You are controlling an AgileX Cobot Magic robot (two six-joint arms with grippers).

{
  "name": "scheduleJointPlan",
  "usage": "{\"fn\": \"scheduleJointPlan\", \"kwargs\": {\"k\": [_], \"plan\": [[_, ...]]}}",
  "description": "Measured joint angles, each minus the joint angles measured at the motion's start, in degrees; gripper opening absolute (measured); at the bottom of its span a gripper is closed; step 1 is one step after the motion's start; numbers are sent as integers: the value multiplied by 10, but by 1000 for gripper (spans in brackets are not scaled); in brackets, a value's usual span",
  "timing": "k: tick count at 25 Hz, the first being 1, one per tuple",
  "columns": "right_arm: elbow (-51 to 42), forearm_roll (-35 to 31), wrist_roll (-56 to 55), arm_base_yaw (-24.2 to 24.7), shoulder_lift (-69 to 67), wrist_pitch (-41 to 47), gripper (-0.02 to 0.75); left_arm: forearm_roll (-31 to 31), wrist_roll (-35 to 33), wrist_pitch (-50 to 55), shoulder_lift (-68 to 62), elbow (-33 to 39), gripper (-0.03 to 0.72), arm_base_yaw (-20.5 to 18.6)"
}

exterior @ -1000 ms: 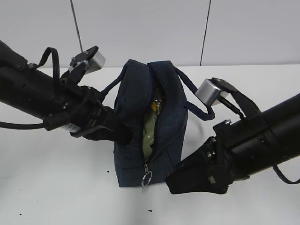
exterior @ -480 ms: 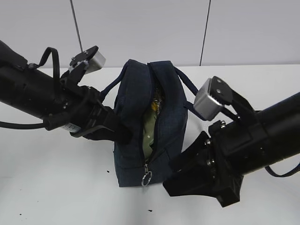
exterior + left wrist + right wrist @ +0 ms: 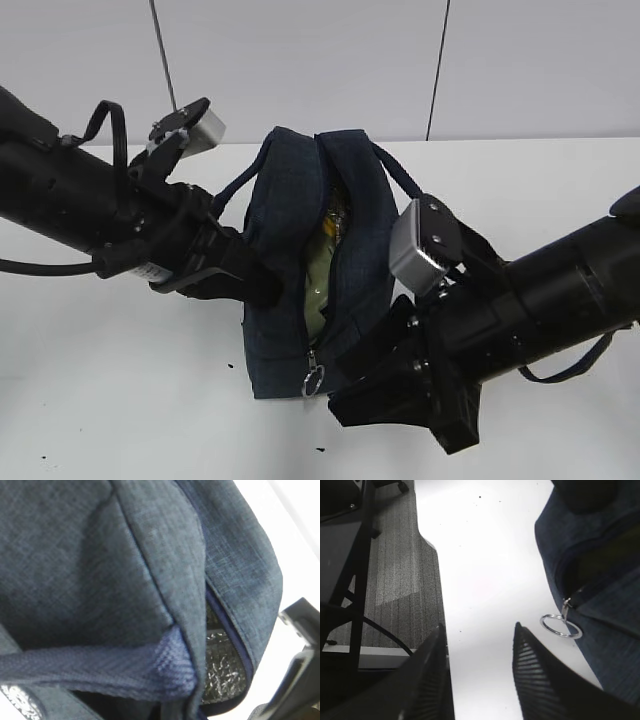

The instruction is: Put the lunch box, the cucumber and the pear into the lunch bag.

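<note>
The navy lunch bag (image 3: 285,250) stands upright mid-table, its zipper partly undone. In the gap shows the pale green lid of the lunch box (image 3: 318,282). A yellowish bit above it looks like the pear (image 3: 331,224). The cucumber is hidden. My left gripper (image 3: 262,291) presses into the bag's left wall. In the left wrist view, bag fabric (image 3: 165,555) and a handle strap (image 3: 100,667) bunch together right at the jaws. My right gripper (image 3: 345,402) hovers open low at the bag's front right corner. The zipper's ring pull (image 3: 561,626) lies just right of its right finger (image 3: 532,670), untouched.
The white table (image 3: 480,555) ends close to the left of the right gripper. Beyond that edge lie grey carpet (image 3: 395,580) and black frame legs (image 3: 355,610). Behind the bag are bare tabletop (image 3: 520,190) and a white wall.
The right arm has swung left and down toward the bag's front corner, bringing its open gripper beside the ring pull. The left arm and the bag have stayed put.
</note>
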State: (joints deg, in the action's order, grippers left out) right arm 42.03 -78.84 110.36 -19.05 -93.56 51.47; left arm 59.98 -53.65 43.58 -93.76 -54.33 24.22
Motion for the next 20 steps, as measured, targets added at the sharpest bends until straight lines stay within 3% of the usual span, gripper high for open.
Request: {"fn": "scheduleJointPlan", "kwargs": {"k": [9,20], "plan": [[0,-35,73,0,-55,-35,349,0,0,-2,0,0,-15,0],[0,-135,161,0,-134,-44,349,6,0,-5,0,0,-15,0]]}}
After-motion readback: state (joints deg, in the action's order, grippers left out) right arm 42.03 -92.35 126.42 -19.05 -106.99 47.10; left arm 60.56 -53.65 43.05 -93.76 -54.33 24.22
